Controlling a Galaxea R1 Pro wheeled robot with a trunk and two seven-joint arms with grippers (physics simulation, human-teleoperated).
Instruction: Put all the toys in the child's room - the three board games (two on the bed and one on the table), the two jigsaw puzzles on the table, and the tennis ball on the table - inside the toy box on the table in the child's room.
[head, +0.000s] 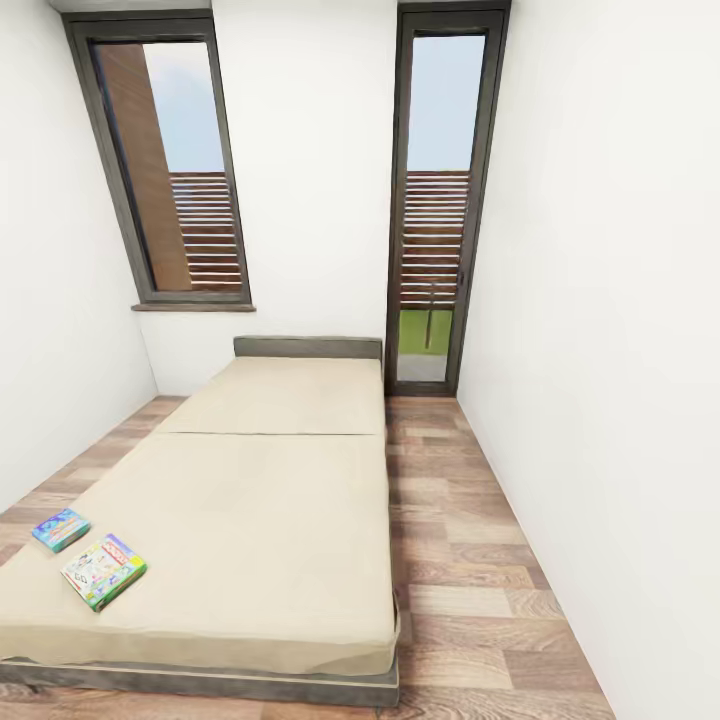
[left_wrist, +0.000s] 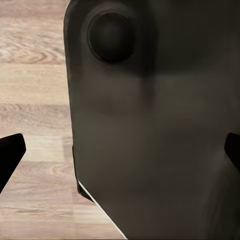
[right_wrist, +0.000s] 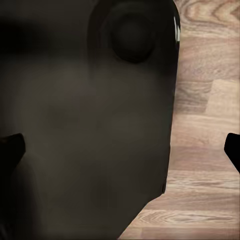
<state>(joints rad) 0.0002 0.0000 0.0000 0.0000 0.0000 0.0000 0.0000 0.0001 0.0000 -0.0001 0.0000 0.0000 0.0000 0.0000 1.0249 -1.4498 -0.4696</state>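
Beige mattress of the bed (head: 260, 500) fills the near floor; two board games lie flat at its near left corner, the blue one (head: 60, 529) just left of the green-edged one (head: 104, 571). Both grippers, left (left_wrist: 120, 150) and right (right_wrist: 120, 147), hang over wood planks (head: 470, 560), jaws wide apart, holding nothing.
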